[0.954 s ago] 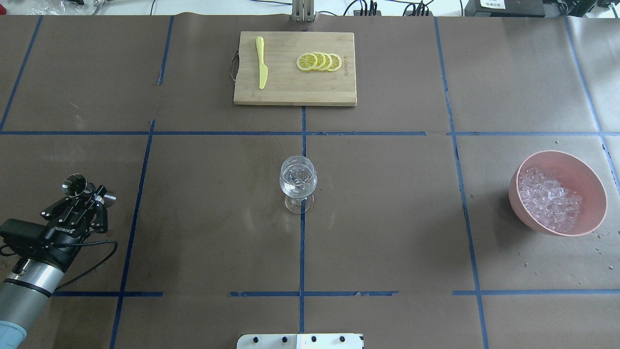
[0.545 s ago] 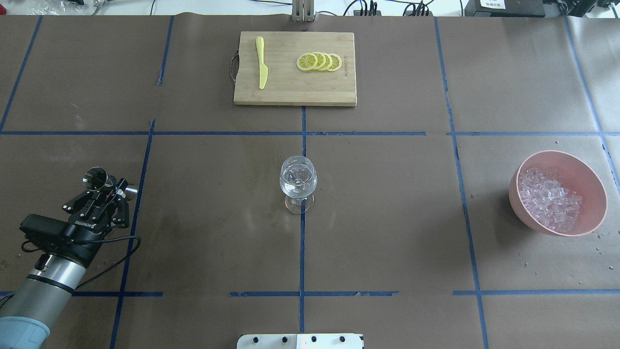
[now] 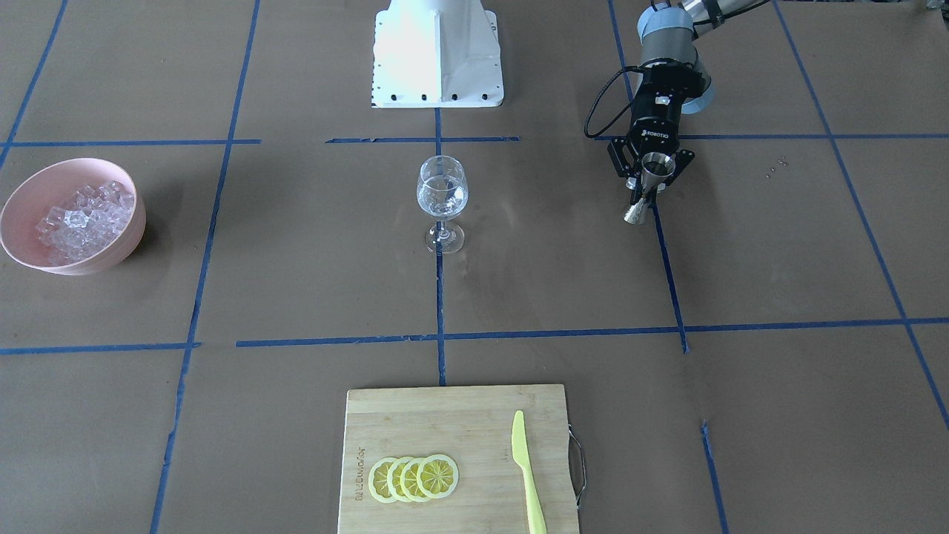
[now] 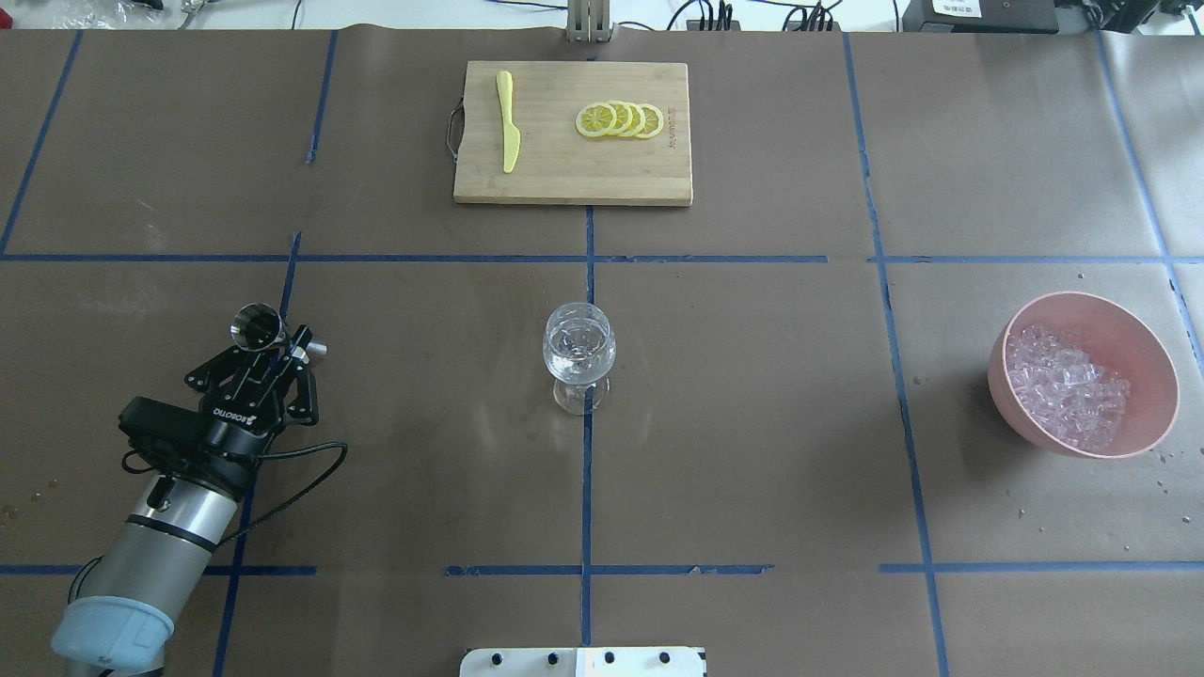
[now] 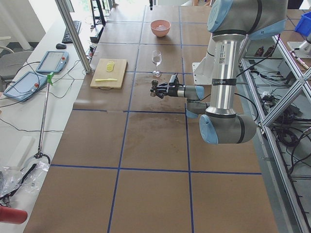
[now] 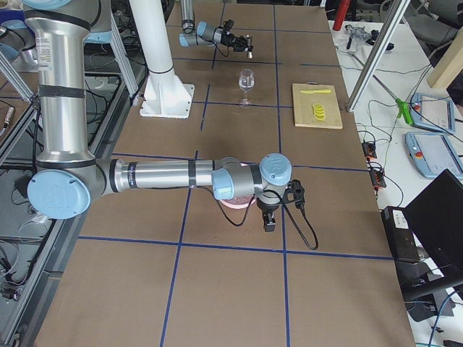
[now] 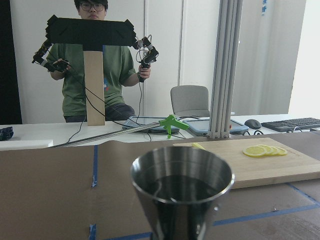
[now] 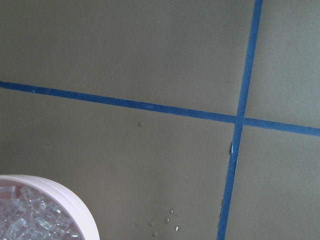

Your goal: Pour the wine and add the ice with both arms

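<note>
wine point(image 7: 181, 187): clear liquid, shallow in upright steel jigger point(image 4: 259, 327) | ice point(image 4: 1068, 395): heap of clear cubes in pink bowl point(image 4: 1146, 350), desk point(image 4: 752, 423) 3 o'clock | left arm point(image 4: 169, 536): 8 o'clock, tool point(image 4: 282, 350) clamping jigger | right arm point(image 6: 155, 176): stretched beside bowl

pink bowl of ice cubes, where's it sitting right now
In the overhead view the round pink bowl of clear ice cubes sits far right, on the robot's right side, level with the clear stemmed glass at the centre.
</note>
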